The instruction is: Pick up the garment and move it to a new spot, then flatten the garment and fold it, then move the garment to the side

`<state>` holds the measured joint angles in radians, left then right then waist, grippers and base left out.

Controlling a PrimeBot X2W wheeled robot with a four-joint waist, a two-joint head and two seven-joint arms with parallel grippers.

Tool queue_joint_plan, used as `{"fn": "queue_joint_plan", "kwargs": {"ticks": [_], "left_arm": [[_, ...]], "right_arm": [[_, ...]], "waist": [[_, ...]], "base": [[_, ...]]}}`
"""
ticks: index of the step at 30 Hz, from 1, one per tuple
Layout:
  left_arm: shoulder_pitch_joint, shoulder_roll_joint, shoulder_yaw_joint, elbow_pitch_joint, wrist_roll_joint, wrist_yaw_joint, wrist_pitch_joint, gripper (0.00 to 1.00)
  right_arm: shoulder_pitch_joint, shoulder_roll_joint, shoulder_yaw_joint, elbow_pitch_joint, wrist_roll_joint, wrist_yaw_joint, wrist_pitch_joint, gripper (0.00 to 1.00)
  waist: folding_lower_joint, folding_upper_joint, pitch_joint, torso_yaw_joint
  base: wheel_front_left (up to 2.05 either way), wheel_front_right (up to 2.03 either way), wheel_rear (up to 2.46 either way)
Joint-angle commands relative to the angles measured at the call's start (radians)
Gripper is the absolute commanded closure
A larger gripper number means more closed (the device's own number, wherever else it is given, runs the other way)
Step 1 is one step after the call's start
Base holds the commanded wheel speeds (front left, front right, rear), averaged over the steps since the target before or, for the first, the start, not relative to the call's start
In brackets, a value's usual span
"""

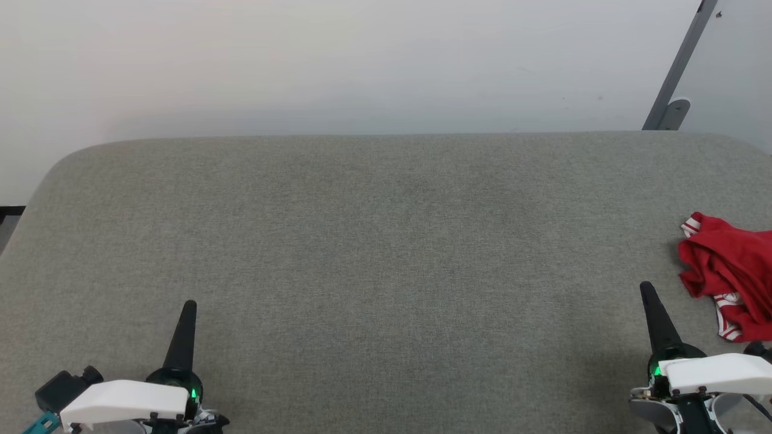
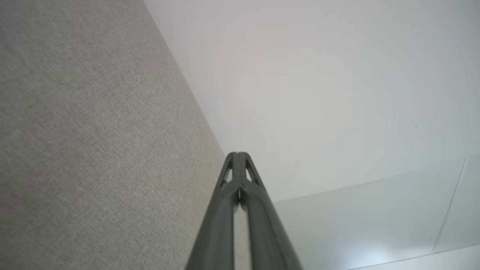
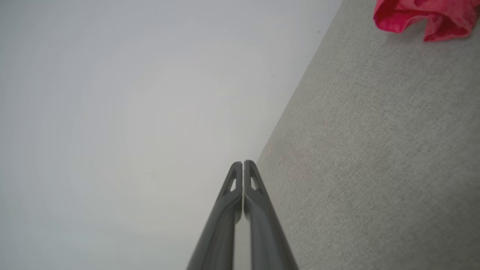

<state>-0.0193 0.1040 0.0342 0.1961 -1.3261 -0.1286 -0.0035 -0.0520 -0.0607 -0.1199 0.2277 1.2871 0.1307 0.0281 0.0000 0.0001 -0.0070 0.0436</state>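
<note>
The shirt (image 1: 730,274) is bunched up at the right. The left gripper (image 1: 189,304) and right gripper (image 1: 646,287) are closed, with nothing held. The right gripper should be spread wide, then a thick fold pinched.

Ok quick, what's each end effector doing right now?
Left end effector: closed, empty.
Right end effector: closed, empty, clear of the garment.

Head camera looks down on the table (image 1: 386,241); 2 wrist cameras skim it.

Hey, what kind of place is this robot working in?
Probably an indoor test room for folding clothes: a wide grey fabric-covered table against a plain white wall, with one crumpled red shirt on its right side.
</note>
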Motion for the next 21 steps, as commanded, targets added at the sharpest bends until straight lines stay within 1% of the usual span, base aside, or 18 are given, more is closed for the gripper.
{"fn": "queue_joint_plan", "kwargs": {"ticks": [1, 21], "left_arm": [[-0.027, 0.003, 0.007, -0.002, -0.025, -0.003, 0.005, 1.0], [-0.063, -0.016, 0.03, 0.024, -0.169, -0.003, 0.051, 1.0]], "right_arm": [[-0.02, 0.002, 0.002, -0.005, 0.021, 0.0, 0.01, 1.0], [-0.042, 0.007, 0.004, 0.007, 0.176, 0.0, 0.05, 1.0]], "waist": [[0.0, -0.0001, 0.0, -0.001], [0.0, -0.0001, 0.005, -0.02]], "base": [[0.0, 0.0, 0.0], [0.0, 0.0, 0.0]]}}
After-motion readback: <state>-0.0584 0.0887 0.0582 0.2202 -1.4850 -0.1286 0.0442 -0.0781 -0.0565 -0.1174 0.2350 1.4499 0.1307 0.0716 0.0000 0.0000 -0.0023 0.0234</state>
